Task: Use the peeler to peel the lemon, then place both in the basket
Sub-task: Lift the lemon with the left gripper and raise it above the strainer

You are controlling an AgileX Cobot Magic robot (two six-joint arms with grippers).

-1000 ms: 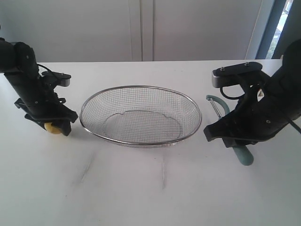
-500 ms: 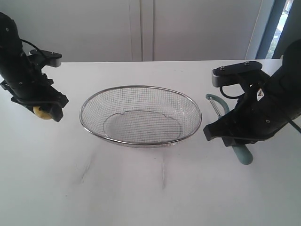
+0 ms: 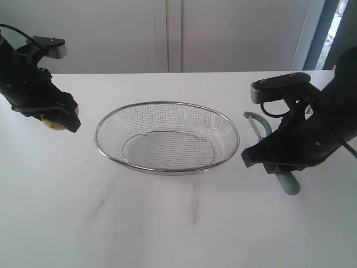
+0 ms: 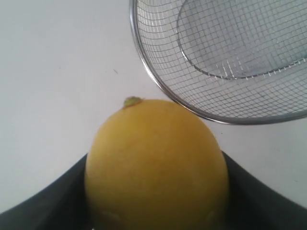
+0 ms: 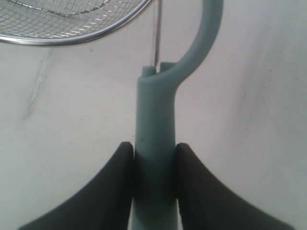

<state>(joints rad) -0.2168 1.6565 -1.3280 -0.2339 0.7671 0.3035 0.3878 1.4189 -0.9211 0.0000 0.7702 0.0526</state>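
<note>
left gripper (image 3: 60,119) has its jaws clamped on the lemon (image 3: 52,123), which sits at about 9 o'clock of the basket (image 3: 98,139), well apart from the rim. it looks raised off the table (image 3: 167,229), though the height is hard to judge. left wrist view: lemon (image 4: 156,163) fills the jaws, stem nub up front, skin whole, no strip cut, sticker not seen. basket rim (image 4: 158,84) shows just past it.

right gripper (image 3: 274,163) is at about 3 o'clock of the basket, jaws closed tight on the peeler (image 3: 289,184). in the exterior view the handle end pokes out toward 5 o'clock and the loop head points to about 11 o'clock, near the rim. right wrist view: both pads pinch the teal handle of the peeler (image 5: 153,110) below the loop, blade wire visible. the peeler is off the table. the basket holds nothing.

judged step: both items gripped, peeling not yet begun; the arms need to bring blade and fruit together.

risks:
- lemon is round and slick and held on two sides only, so blade pressure could spin it or pop it out, and it would roll off across the table.
- the handle is slim and rounded, so drag on the blade could twist it in the jaws and make the edge skid off the skin.
- the basket sits between the arms, so a low meeting path could clip the rim and shove it.
- too steep a blade angle would dig in and stall.
</note>
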